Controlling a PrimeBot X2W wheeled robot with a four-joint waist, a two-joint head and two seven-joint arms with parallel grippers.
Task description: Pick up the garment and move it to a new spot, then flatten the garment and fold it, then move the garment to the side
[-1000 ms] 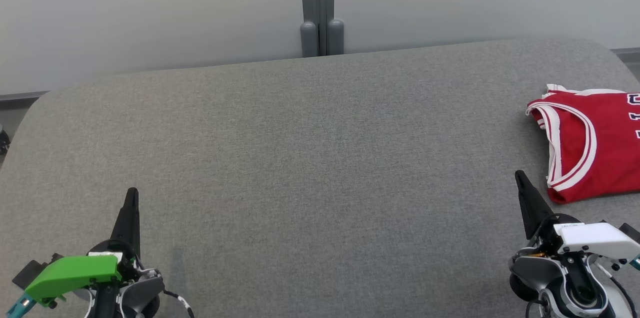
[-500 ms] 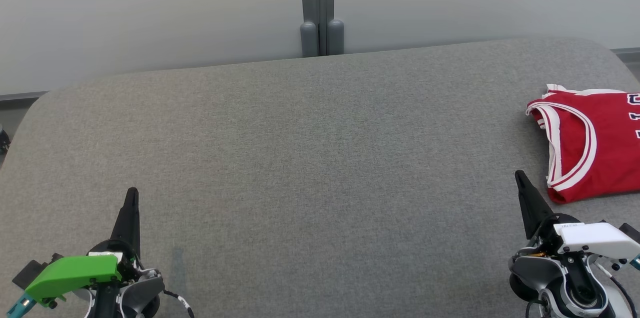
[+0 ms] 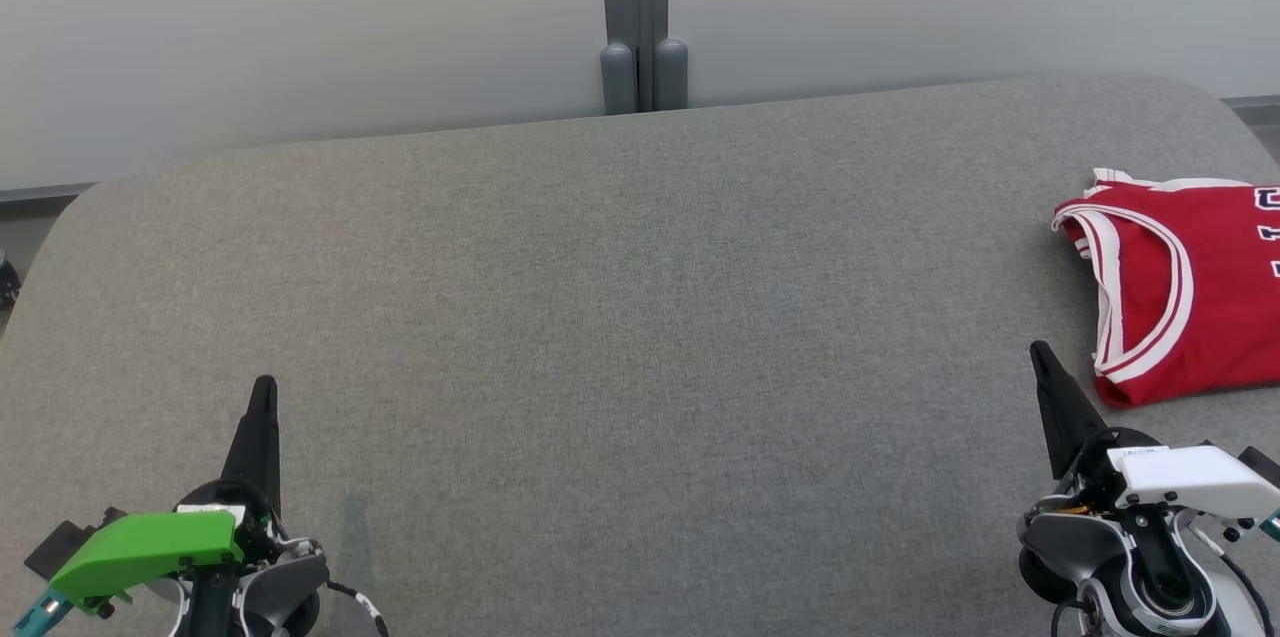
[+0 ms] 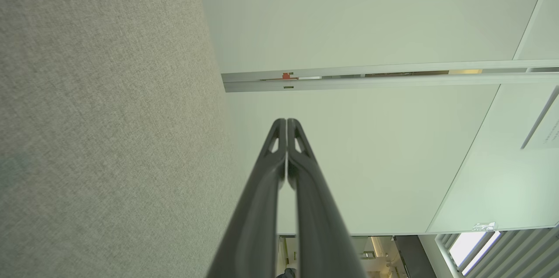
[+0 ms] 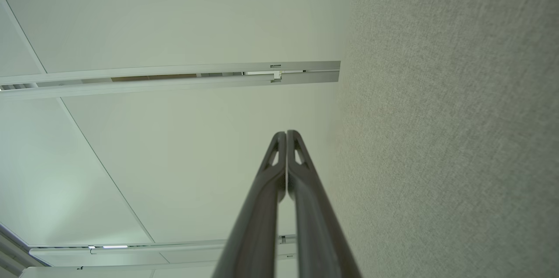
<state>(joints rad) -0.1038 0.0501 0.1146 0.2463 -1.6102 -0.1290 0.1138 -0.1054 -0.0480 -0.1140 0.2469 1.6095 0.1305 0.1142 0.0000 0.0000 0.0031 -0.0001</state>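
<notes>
well, the red jersey (image 3: pixel 1185 287) lies folded flat at the far right of the grey table (image 3: pixel 600 317), its right part cut off by the edge of the head view. white trim with a thin dark line runs around its neckline and along its top edge. some dark marks show on it at the frame's edge, too cut off to read. neither arm touches it.

the left gripper (image 3: pixel 264 387) sits at the lower left, over the near part of the table and well apart from the jersey. its two dark fingers are pressed together into one thin point and hold nothing. the left wrist view shows the tips meeting with only a hairline seam between them. a green cover (image 3: pixel 145 549) sits on its wrist.

the right gripper (image 3: pixel 1040 352) sits at the lower right, near the jersey's lower left corner but apart from it, with bare fabric between the two. its fingers are likewise closed tip to tip and empty, as the right wrist view shows. a white cover (image 3: pixel 1190 479) sits on its wrist.

both pairs of fingers point away from the robot toward the pale wall (image 3: pixel 300 17) behind the table, where a grey post (image 3: pixel 636 17) stands upright at the middle.
</notes>
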